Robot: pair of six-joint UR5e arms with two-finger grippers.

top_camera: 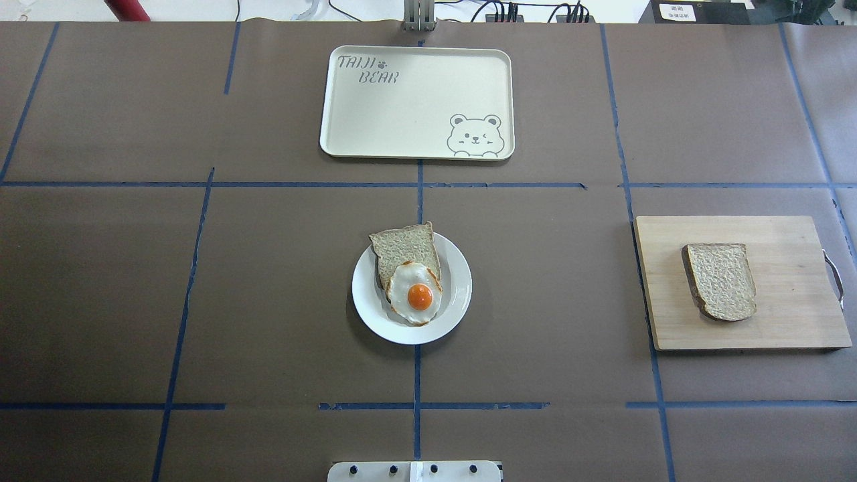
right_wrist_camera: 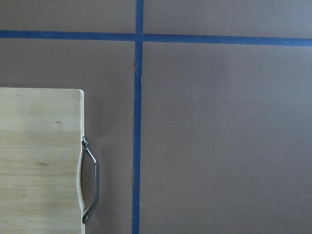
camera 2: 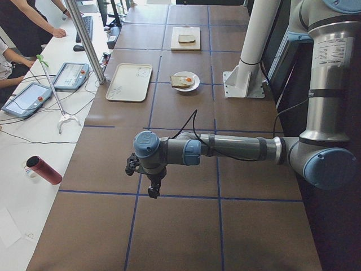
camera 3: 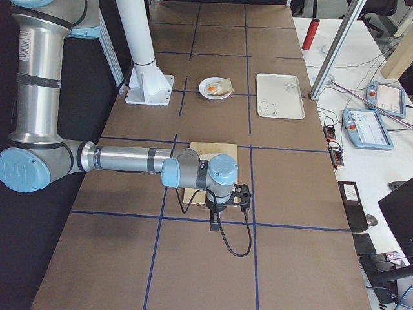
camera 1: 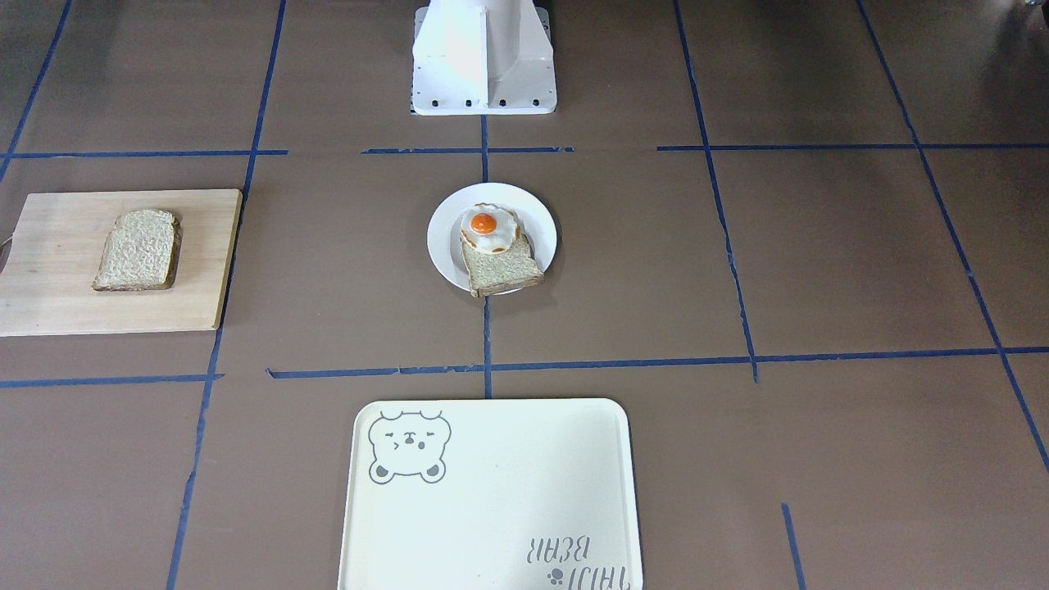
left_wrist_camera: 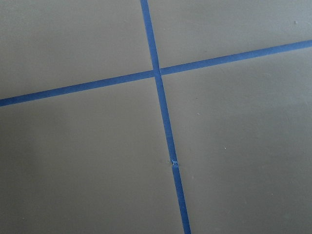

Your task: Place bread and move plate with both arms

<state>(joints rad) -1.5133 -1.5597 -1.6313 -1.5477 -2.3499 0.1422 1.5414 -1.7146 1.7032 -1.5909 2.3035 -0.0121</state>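
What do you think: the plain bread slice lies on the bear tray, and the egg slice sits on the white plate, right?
Not quite. The plain bread lies on the wooden board, not the bear tray; the overhead view shows it. The egg slice does sit on the white plate.

Wooden cutting board (top_camera: 790, 321), metal handle (right_wrist_camera: 95, 178): lay just beside right gripper (camera 3: 214, 226). Cream bear tray (top_camera: 415, 100), fried egg (top_camera: 416, 294): well apart from it.
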